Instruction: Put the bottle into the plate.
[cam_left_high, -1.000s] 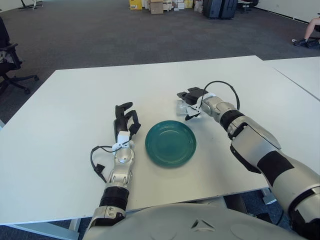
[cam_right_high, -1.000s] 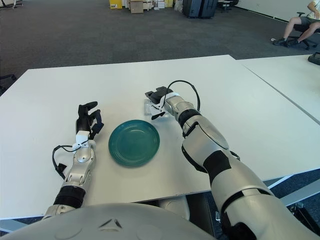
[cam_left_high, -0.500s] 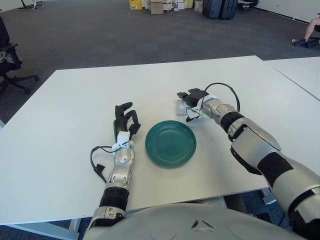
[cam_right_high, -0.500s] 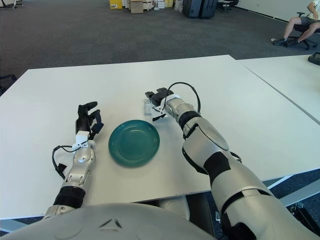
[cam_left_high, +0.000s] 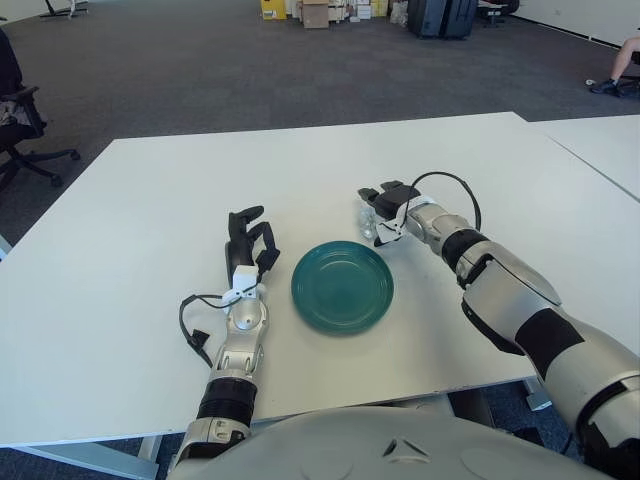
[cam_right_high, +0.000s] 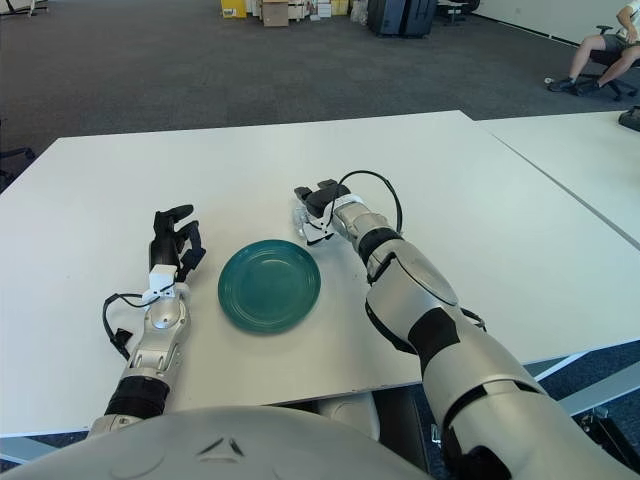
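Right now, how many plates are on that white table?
1. The green plate lies near the table's front edge, between the left hand and the right hand, which is open around a small clear bottle just behind it. Nothing seems hidden.

- I've got a white tabletop (cam_left_high: 150, 200) in front, w/ grey carpet floor (cam_left_high: 200, 70) beyond it.
- Teal plate (cam_left_high: 341, 286) lies flat on it, approx. centre, nearer my edge.
- Small clear bottle (cam_left_high: 367, 220) sits just behind plate's far right rim, right hand (cam_left_high: 388, 207) around it.
- Left hand (cam_left_high: 247, 245) shows left of plate; can't tell if touching the tabletop.
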